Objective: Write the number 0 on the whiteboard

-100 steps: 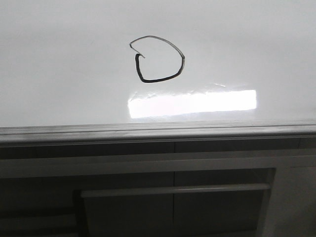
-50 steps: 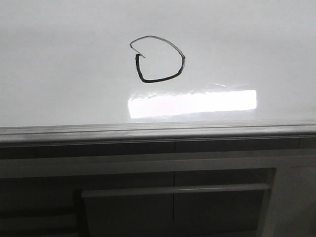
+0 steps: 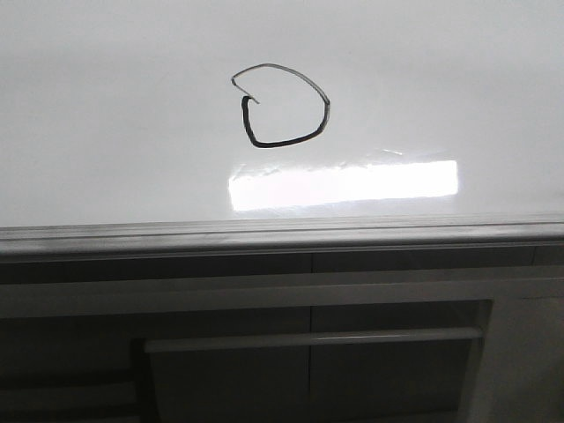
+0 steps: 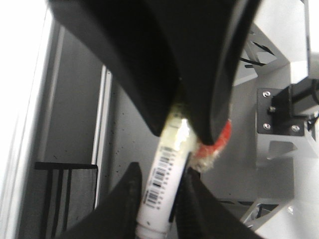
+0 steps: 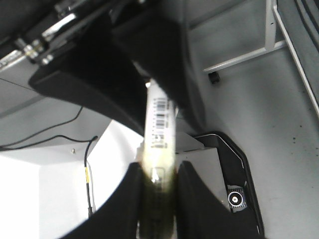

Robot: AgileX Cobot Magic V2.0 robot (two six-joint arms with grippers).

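With the 0 closed on the whiteboard, task judged done; each hand, left and right, pinches a marker, off the board

The front camera looks forward and down, close over the whiteboard, whose grey near edge strip crosses the frame above the table's open frame and dark floor. Each wrist camera sits tight behind its own jaws, which are closed on a barcoded marker: the left marker, the right marker. Behind both lies floor. The front and left wrist views share the board's edge strip.
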